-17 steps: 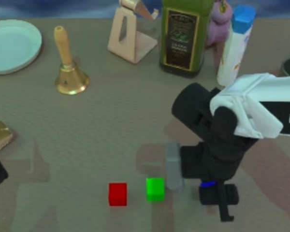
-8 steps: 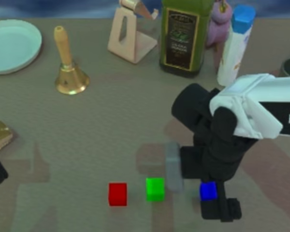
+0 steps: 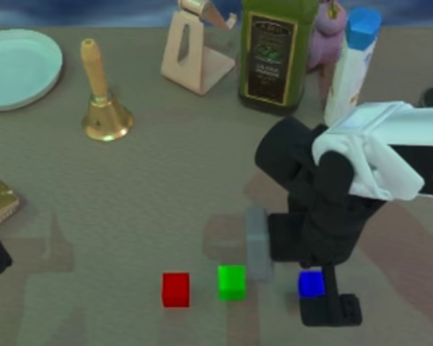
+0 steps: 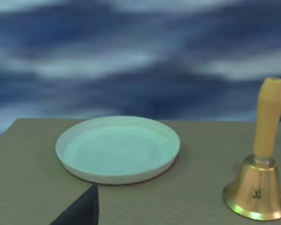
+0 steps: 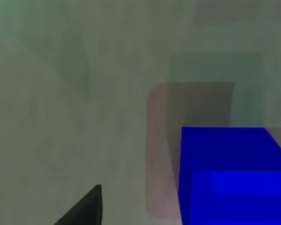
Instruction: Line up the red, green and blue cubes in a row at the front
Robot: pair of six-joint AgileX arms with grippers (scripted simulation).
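Red cube [image 3: 175,289], green cube [image 3: 232,282], blue cube [image 3: 311,284] seemingly released

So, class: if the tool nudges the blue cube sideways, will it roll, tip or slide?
The blue cube probably slides: its flat faces sit square on the table. Low and squat, it seems unlikely to tip. It looks rigid.

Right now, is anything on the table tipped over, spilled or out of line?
Nothing stands out. The red cube, green cube and blue cube sit flat in a row at the front, and the bell and bottle stand upright.
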